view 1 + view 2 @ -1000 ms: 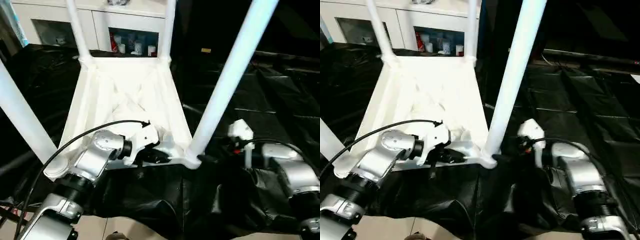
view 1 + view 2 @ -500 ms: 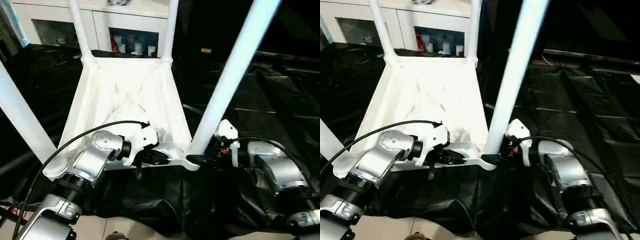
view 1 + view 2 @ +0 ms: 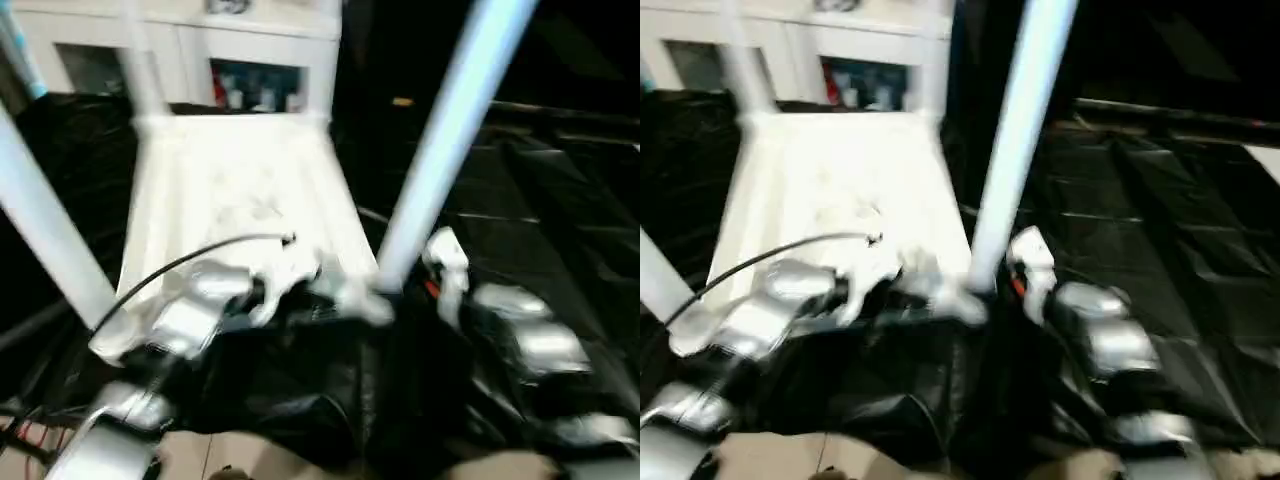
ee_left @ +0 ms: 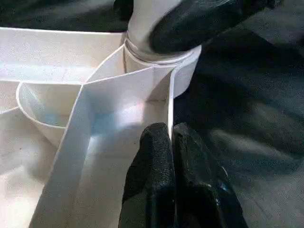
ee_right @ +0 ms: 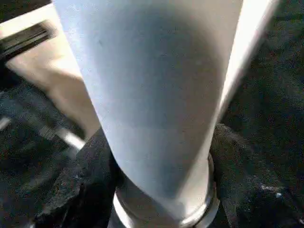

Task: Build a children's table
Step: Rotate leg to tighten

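- Upturned white plastic table top [image 3: 240,190] with ribbed underside lies on black sheeting; the left gripper [image 4: 172,142], fingers pressed together, pinches its near rim.
- Right gripper [image 5: 156,190] closes around the near-right white tapered leg [image 3: 440,150] at its socket; best turn it squarely while the rim is steadied.

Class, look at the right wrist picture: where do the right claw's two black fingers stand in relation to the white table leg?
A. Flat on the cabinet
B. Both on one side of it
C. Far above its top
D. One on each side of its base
D: the fingers flank the base of the table leg, one on each side.
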`<state>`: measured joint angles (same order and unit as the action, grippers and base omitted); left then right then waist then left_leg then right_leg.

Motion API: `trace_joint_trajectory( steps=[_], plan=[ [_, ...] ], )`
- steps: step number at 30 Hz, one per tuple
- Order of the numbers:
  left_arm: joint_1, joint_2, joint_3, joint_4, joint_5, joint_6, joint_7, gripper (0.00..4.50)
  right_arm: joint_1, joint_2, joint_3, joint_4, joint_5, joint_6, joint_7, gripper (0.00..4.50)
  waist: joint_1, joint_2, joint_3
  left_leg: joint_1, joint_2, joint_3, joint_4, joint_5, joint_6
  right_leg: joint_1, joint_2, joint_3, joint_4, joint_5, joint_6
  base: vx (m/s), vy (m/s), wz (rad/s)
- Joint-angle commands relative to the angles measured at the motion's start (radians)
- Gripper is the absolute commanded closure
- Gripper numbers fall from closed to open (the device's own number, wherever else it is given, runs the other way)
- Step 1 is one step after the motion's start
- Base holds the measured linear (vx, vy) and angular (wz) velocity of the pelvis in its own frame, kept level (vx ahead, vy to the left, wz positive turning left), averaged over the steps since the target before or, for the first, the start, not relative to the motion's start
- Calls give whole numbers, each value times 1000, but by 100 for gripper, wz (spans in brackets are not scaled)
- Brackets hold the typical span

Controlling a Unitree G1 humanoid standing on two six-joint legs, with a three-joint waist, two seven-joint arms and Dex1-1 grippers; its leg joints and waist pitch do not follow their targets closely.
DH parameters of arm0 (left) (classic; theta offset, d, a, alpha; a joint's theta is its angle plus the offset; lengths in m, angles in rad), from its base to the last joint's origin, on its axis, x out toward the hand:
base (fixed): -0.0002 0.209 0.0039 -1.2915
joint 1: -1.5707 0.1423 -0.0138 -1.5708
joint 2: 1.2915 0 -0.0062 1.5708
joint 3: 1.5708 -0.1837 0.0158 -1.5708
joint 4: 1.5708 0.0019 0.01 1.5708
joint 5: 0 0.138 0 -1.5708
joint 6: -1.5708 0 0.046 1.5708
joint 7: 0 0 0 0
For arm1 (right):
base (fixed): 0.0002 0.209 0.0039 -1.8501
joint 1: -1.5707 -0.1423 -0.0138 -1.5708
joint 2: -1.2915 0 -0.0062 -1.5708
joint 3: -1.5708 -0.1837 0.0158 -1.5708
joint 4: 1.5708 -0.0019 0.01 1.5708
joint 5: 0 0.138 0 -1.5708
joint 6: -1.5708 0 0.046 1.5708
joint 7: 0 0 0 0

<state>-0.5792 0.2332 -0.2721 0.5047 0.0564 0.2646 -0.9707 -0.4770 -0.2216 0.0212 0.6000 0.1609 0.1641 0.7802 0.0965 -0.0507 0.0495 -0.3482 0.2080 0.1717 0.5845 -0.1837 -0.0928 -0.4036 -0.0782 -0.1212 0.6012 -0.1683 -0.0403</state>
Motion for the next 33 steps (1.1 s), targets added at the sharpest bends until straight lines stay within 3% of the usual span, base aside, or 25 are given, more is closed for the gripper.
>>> trace_joint_trajectory(
  steps=[1,4,5,8,9,10,13,16,28,33],
  plan=[
    [-53,-60,18,-21,-19,5,70,450,-3,45,24,35,-41,10,-109,201,3,-4,-63,0,24,-6,-64,-173,32,56,-80,58,-92,-402,-84,0,0,0],
    [-75,-108,23,-8,-15,31,138,450,-14,105,19,68,-70,18,-244,201,-1,-1,-67,-3,26,-7,-65,-138,24,58,-77,60,-78,-318,-103,0,0,0],
    [-86,-138,25,3,-12,39,172,450,-21,146,19,81,-76,12,-291,201,-2,4,-66,-4,25,-7,-64,-140,25,58,-77,60,-79,-310,-107,0,0,0],
    [-85,-172,9,6,-10,32,183,450,-23,210,33,69,-63,1,-285,201,-2,2,-67,-3,24,-4,-64,-150,40,60,-78,62,-80,-287,-114,0,0,0],
    [-80,-176,3,1,-11,31,177,450,-21,221,44,62,-59,-1,-268,201,-1,11,-67,-3,24,-6,-65,-149,40,61,-78,62,-79,-280,-116,0,0,0],
    [-77,-178,-1,-2,-11,30,173,450,-19,225,51,58,-56,-2,-258,183,-3,6,-66,-4,25,-5,-65,-153,41,61,-76,62,-80,-271,-117,0,0,0],
    [-68,-167,-7,-8,-15,21,152,450,-15,222,65,40,-44,7,-220,161,-3,6,-65,-2,25,-5,-66,-173,43,61,-77,62,-83,-294,-116,0,0,0],
    [-50,-120,-17,-26,-24,-5,86,450,-5,169,87,-1,-40,11,-122,120,-2,4,-65,-3,26,-6,-66,-167,50,63,-78,63,-81,-283,-116,0,0,0],
    [46,56,-73,-157,-74,-47,-221,450,39,-90,167,-121,-13,28,350,120,6,2,-62,-2,32,-5,-66,-178,73,63,-78,65,-78,-279,-139,0,0,0],
    [64,88,-77,-173,-75,-53,-265,450,36,-132,178,-134,-7,44,424,120,12,3,-60,0,32,-5,-66,-184,65,60,-79,63,-82,-321,-132,0,0,0]
  ],
)
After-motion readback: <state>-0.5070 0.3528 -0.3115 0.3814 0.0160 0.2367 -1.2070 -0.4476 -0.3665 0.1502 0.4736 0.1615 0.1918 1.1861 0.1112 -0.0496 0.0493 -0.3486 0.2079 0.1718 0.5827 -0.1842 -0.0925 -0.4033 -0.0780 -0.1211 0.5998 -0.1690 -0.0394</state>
